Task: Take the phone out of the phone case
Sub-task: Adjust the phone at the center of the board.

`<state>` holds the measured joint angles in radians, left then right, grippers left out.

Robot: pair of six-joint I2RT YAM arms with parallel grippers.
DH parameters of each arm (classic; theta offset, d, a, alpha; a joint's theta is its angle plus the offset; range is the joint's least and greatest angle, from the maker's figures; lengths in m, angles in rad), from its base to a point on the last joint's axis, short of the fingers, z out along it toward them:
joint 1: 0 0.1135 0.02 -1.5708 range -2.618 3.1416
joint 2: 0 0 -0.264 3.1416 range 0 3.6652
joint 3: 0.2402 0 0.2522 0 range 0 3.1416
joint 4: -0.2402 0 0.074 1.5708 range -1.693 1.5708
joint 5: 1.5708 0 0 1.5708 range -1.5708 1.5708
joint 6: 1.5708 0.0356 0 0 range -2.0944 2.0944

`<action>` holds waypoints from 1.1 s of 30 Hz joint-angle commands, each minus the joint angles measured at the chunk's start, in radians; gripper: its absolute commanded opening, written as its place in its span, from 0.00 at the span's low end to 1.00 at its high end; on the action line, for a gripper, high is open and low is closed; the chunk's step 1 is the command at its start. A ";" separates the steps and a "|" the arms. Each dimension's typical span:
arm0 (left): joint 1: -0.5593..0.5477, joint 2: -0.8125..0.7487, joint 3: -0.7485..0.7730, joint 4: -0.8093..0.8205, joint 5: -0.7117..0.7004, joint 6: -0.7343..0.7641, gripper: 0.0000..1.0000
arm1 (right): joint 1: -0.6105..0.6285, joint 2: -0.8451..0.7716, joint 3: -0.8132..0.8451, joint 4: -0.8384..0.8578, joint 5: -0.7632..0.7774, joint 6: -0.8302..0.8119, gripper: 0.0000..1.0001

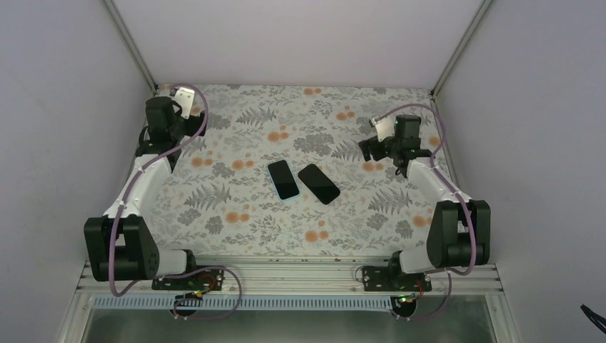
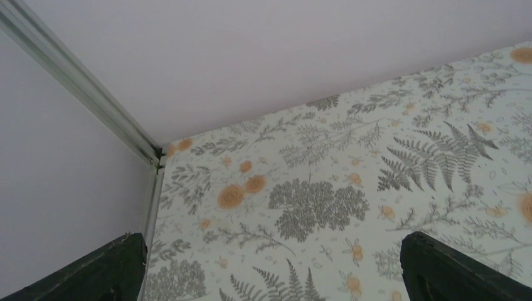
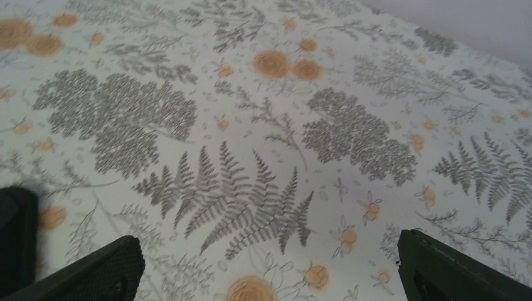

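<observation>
The phone case [image 1: 283,179] lies with its long axis running roughly near-to-far, and a black phone [image 1: 319,184] lies just right of it. The right gripper [image 1: 373,139], far-right of the case, is nearer than the left gripper [image 1: 186,98]. Both sets of jaws are spread wide and hold nothing.

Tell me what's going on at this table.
Neither arm is handling anything. A light-blue-edged phone case and a black phone lie side by side, apart, in the middle of the table. The left gripper is open by the far-left corner; the right gripper is open at the far right. Whether the case is empty cannot be told.
</observation>
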<state>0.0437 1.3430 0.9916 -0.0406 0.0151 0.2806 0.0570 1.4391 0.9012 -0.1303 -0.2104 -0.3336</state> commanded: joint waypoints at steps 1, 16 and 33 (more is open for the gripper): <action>0.009 -0.054 0.037 -0.152 -0.008 0.027 1.00 | 0.031 -0.024 0.073 -0.224 -0.036 -0.064 1.00; 0.013 0.005 0.023 -0.228 0.005 0.109 1.00 | 0.533 0.248 0.135 -0.410 0.252 -0.035 1.00; 0.013 0.089 -0.016 -0.241 0.022 0.169 1.00 | 0.528 0.404 0.113 -0.445 0.253 -0.015 1.00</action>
<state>0.0502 1.4132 0.9798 -0.2649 0.0132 0.4164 0.6224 1.7882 1.0534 -0.4965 0.0406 -0.3393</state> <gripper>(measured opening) 0.999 0.995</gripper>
